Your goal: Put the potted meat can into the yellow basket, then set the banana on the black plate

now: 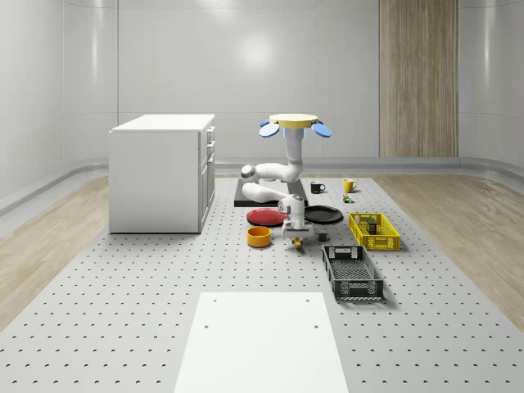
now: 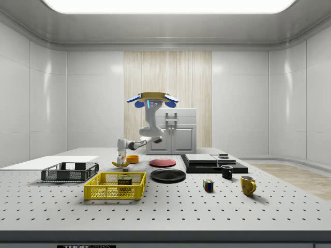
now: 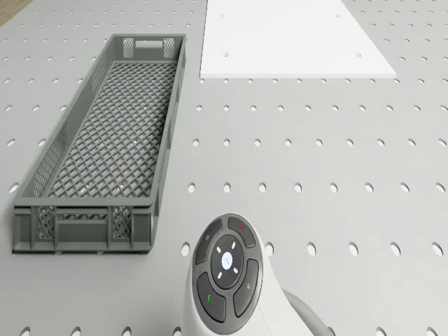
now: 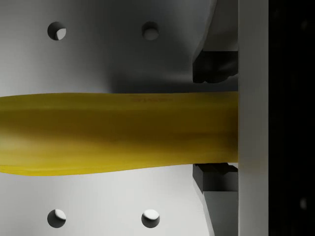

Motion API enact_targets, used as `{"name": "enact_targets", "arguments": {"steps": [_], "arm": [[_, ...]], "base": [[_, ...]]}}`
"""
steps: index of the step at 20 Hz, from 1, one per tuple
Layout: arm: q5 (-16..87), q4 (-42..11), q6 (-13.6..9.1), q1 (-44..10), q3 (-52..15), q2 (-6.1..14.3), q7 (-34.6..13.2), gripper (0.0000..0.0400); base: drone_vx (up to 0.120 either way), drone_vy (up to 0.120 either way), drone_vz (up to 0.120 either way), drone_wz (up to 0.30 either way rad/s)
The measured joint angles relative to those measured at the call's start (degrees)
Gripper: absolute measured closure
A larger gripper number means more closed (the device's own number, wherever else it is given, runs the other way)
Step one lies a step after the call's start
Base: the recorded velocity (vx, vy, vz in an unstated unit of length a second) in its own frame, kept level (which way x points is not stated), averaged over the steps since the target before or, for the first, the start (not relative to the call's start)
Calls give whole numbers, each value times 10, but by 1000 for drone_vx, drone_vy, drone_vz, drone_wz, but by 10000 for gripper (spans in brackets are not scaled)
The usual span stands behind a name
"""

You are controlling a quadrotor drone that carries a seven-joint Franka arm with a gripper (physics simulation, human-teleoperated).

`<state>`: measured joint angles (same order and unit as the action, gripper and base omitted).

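Note:
The banana (image 4: pixel 113 130) lies lengthwise across the wrist view, with my gripper (image 4: pixel 214 123) open around it and a dark pad (image 4: pixel 212 66) on each side. My gripper (image 1: pixel 296 233) is around the banana (image 1: pixel 300 238) on the table, between the orange bowl and the grey basket. The drone (image 1: pixel 293 124) hovers above the table with the arm reaching down and forward. The potted meat can (image 1: pixel 368 227) sits inside the yellow basket (image 1: pixel 385 239). The black plate (image 1: pixel 322 214) lies bare behind my gripper.
A red plate (image 1: pixel 266 217) and an orange bowl (image 1: pixel 259 236) lie at the whole-scene view's left of my gripper. A grey basket (image 1: pixel 352 273) stands nearer the front, a white sheet (image 1: pixel 258 344) beyond it. A white cabinet (image 1: pixel 162 172), two mugs (image 1: pixel 317 187) and a cube (image 1: pixel 347 197) stand further back.

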<state>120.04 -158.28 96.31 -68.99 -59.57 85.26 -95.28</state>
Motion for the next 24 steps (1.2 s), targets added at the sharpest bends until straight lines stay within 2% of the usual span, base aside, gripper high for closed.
{"name": "enact_targets", "arguments": {"steps": [8,13,18,24], "arm": [[-11,-11,-17,9,-17,-5,-4,203],[-34,-23,-31,16,-43,-5,-13,200],[-44,-28,-37,18,-55,-5,-19,200],[-49,-30,-38,18,-59,-4,-22,200]], "base": [[0,0,0,0],[0,8,120,0],[-112,120,120,0],[-120,120,7,0]]}}
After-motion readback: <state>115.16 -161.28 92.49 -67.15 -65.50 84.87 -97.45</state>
